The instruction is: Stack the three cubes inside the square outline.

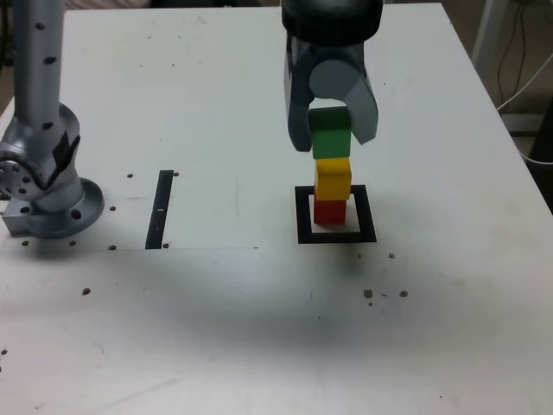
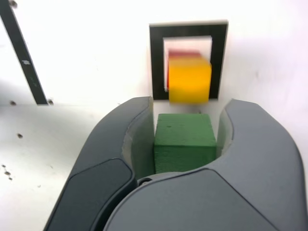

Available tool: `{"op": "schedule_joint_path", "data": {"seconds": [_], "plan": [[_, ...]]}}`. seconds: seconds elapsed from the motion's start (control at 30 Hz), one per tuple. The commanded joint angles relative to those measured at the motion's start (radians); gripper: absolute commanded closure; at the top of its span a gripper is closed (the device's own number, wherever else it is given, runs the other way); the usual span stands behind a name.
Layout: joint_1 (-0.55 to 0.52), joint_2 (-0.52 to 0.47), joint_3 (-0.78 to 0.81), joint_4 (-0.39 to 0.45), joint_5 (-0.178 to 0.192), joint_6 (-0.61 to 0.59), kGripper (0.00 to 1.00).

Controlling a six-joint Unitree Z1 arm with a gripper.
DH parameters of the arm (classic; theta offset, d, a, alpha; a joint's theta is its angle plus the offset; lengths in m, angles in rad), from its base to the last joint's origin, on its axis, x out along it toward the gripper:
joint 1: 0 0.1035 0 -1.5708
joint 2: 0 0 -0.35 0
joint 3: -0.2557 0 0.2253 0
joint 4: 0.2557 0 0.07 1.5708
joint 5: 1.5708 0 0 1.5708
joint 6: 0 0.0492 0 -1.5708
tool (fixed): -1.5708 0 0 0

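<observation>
While gripped, green cube (image 1: 330, 137) in hand (image 1: 333, 130), above yellow cube (image 1: 333, 176)

The gripper (image 2: 185, 139) clamps the green cube (image 2: 185, 142) between its two dark grey jaws, one jaw against each side face. Beyond the green cube, the yellow cube (image 2: 189, 80) sits on the red cube (image 2: 183, 54), of which only a narrow edge shows. Both stand within the square outline (image 2: 157, 60), a thick black border around a white centre. A thin black strip (image 2: 23, 53) lies on the white table (image 2: 96, 53), well apart from the outline
</observation>
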Motion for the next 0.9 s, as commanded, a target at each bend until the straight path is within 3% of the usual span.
{"op": "schedule_joint_path", "data": {"seconds": [0.0, 0.23, 0.43, 0.87], "plan": [[0.011, 0.014, 0.003, 0.0, 0.003, 0.004, 0.74], [0.028, 0.045, 0.009, -0.002, 0.003, 0.011, 0.74], [0.053, 0.087, -0.003, -0.002, -0.017, 0.036, 0.74], [0.059, 0.096, 0.001, -0.001, -0.022, 0.041, 0.74]]}}
